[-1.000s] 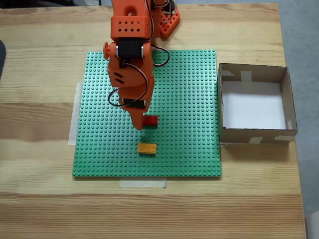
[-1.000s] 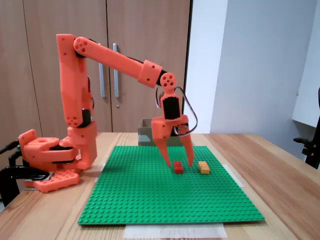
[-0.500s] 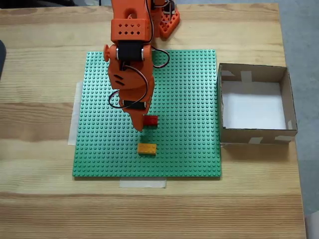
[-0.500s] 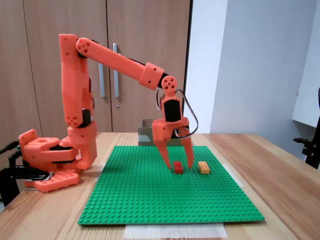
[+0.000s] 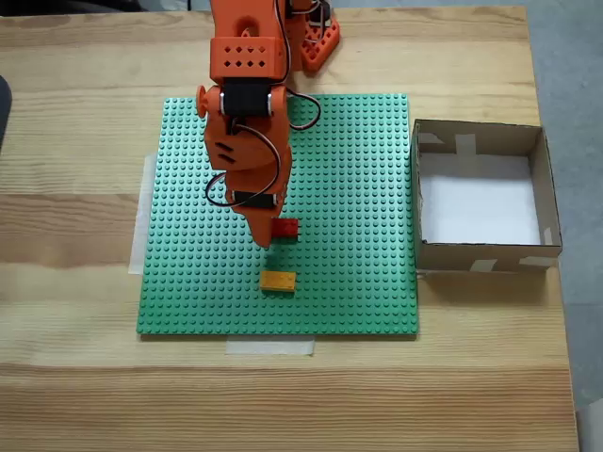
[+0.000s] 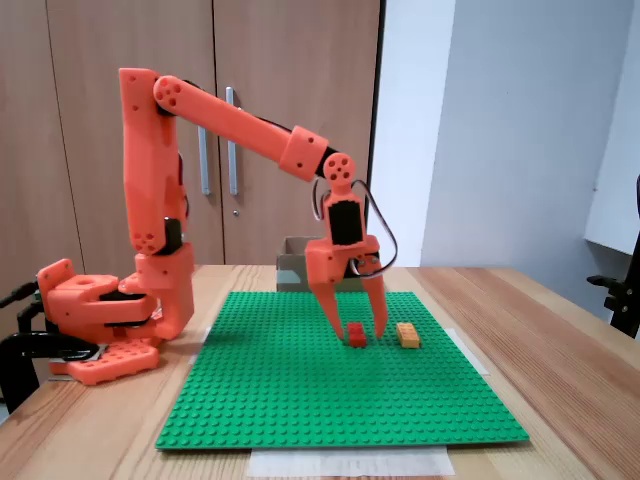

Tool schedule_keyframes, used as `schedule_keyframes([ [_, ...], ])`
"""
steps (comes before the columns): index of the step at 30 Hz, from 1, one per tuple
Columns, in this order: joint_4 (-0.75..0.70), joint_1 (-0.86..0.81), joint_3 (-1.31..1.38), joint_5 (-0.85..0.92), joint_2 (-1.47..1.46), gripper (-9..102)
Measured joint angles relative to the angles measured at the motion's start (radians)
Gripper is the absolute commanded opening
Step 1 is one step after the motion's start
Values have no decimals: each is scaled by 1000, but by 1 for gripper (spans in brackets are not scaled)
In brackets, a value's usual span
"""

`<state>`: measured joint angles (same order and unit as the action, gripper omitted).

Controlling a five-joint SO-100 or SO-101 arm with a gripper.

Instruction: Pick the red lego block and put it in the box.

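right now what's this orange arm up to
The gripper is down over the red lego block on the green baseplate, one finger on each side of it, jaws not shut on it yet. A yellow-orange brick lies close by. The box stands beside the baseplate with nothing in it.

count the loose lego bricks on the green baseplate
2. The red brick sits near the baseplate centre, between the gripper fingers. The yellow-orange brick lies just beyond it, nearer the front edge in the top-down fixed view. The arm could hide more.
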<state>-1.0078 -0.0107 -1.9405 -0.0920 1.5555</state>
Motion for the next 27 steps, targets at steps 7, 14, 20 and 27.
schedule_keyframes([
  [7, 5, 0, 2, 6, -6, 21],
  [14, 9, -8, 2, 9, -6, 21],
  [20, 14, -11, 2, 9, -9, 21],
  [27, 14, 6, 2, 9, -15, 21],
])
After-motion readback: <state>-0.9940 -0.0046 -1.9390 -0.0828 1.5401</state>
